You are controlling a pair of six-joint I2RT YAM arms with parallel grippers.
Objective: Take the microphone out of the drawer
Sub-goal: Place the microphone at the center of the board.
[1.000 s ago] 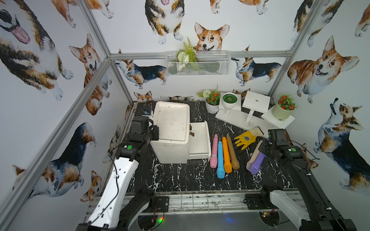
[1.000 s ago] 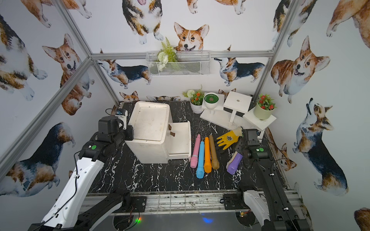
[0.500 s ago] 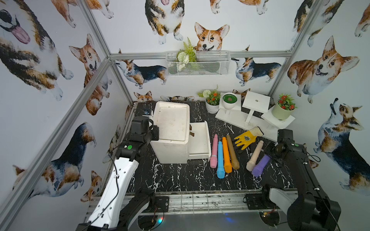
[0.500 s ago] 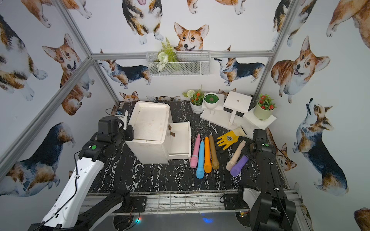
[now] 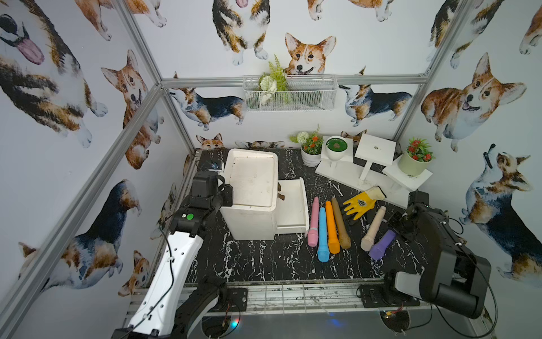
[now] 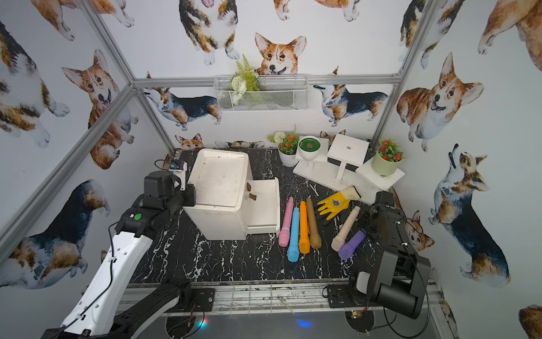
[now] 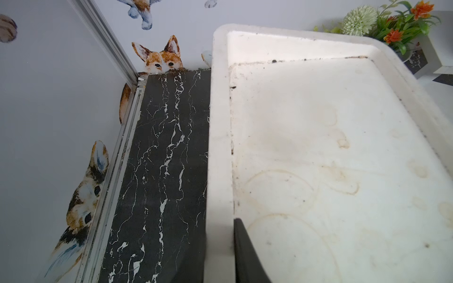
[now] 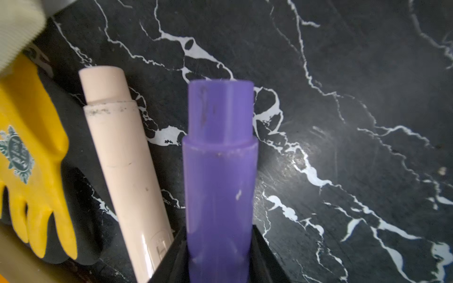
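Purple microphone [image 5: 381, 245] appears to rest on the table [image 5: 264, 264], well apart from the drawer [image 5: 291, 205], so the main part of the job looks done. The drawer stands pulled out of the white cabinet [image 5: 249, 223], and both top views show its floor bare.

The left gripper [image 5: 226, 194] is clamped on the raised rim of the cabinet's top. The left wrist view shows one black finger [image 7: 245, 257] inside that rim, so this arm seems to be bracing the cabinet. The right gripper [image 5: 397, 229] sits at the handle end of the purple microphone, and in the right wrist view its jaws hug the handle narrowly on both sides. What is left, as I judge it, is to let go and draw the right arm away.

At the back, a white stand [image 5: 363, 176] carries plant pots [image 5: 413, 164], well apart from the work. Four more microphones, pink [image 5: 313, 223], blue [image 5: 322, 234], orange [image 5: 332, 232] and brown [image 5: 340, 224], lie in a row between the drawer and the purple one. A yellow glove [image 5: 362, 202] lies near the right gripper. The beige microphone [image 5: 372, 229] lies just beside the purple one; whether their heads touch I cannot tell. It is the thing most likely to be nudged when the jaws spread.
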